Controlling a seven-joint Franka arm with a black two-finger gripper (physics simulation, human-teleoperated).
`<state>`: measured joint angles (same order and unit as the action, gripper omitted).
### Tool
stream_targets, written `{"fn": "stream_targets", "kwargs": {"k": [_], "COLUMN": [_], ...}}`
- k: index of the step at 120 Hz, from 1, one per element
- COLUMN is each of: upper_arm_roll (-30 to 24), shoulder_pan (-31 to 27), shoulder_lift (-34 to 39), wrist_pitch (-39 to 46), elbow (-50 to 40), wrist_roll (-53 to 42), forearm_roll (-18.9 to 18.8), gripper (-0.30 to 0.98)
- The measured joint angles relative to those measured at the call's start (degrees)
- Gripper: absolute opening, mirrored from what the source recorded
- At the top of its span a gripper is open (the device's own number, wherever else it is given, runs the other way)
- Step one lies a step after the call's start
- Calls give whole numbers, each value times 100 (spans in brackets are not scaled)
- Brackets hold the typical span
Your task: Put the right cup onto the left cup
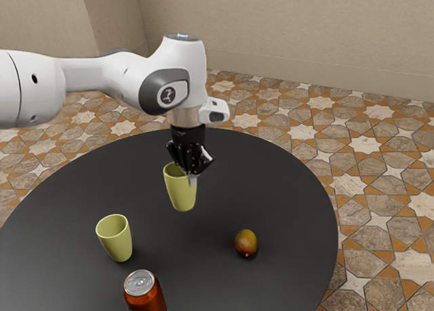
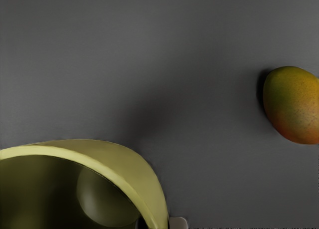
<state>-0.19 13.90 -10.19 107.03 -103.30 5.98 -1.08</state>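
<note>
My gripper (image 1: 192,178) points down in the exterior view, shut on the rim wall of a yellow-green cup (image 1: 180,194). That cup is upright with a slight tilt and appears raised off the table. A matching cup (image 1: 116,240) stands upright, mouth up, toward the exterior view's lower left, apart from the held one. The wrist view has the held cup (image 2: 142,174) large at its lower edge, with the wall between the fingertips of my gripper (image 2: 159,223). Part of the held cup's rim is hidden behind the fingers in the exterior view.
A red-orange can (image 1: 144,294) stands near the other cup at the exterior view's lower edge. The mango (image 1: 246,242), also in the wrist view (image 2: 294,104), lies toward the exterior view's right. All but the held cup are on a round black table (image 1: 285,196).
</note>
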Motion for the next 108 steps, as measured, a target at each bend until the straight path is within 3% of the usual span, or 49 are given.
{"fn": "stream_targets", "kwargs": {"k": [52,108], "upper_arm_roll": [-62,-1707], "shoulder_pan": [-345,-2324], "shoulder_lift": [1483,2361], "wrist_pitch": [70,73], "elbow": [-1390,-2154], "wrist_roll": [466,922], "forearm_roll": [-166,10], "gripper": [-10,-10]}}
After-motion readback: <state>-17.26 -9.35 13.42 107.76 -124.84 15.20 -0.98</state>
